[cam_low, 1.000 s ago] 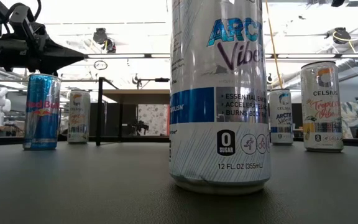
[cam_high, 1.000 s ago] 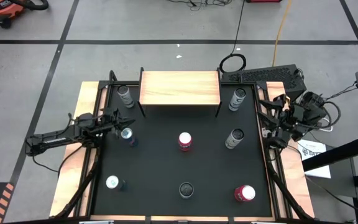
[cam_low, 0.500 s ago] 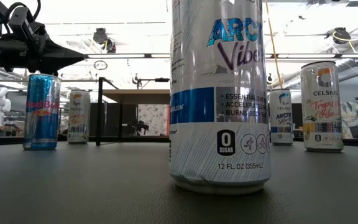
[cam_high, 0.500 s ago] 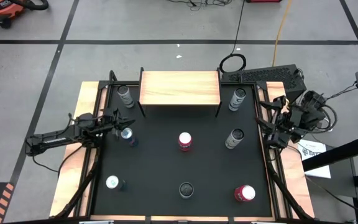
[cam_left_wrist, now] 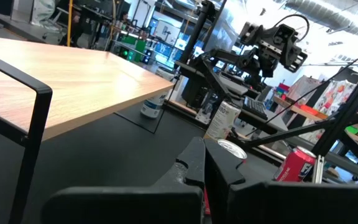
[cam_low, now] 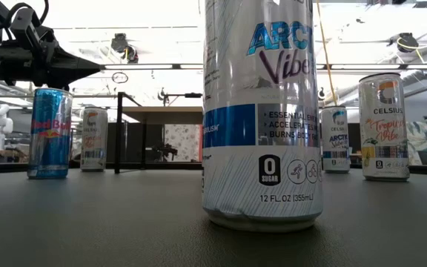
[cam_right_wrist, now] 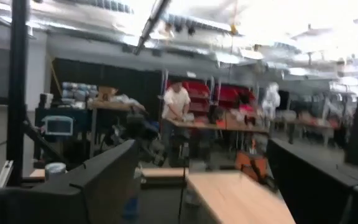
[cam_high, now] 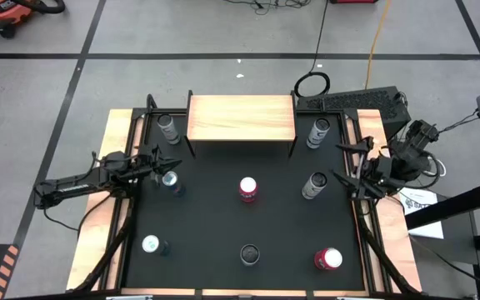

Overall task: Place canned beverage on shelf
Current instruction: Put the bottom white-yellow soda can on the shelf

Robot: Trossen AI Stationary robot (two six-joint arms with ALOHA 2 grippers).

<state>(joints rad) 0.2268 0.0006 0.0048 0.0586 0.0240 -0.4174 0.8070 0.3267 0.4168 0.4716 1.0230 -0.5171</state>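
Observation:
The shelf (cam_high: 240,117), a light-wood board on thin black legs, stands at the far middle of the black table; it also shows in the left wrist view as a board (cam_left_wrist: 61,81). Several cans stand upright on the table, among them a blue one (cam_high: 171,181), a red one (cam_high: 247,189) and a silver one (cam_high: 313,184). My left gripper (cam_high: 155,162) is shut and empty, hovering level just left of the blue can (cam_low: 49,133). My right gripper (cam_high: 346,164) stands open above the table's right edge, right of the silver can, touching nothing.
More cans stand beside the shelf (cam_high: 167,127) (cam_high: 319,131) and along the near side (cam_high: 151,244) (cam_high: 249,253) (cam_high: 327,258). Pale wooden strips (cam_high: 98,217) edge the table. A person shows in the room beyond, in the right wrist view (cam_right_wrist: 176,102).
My right gripper has moved from the table's right edge a little toward the silver can, has rolled slightly, and its fingers have spread wider. The left arm and all cans have kept still.

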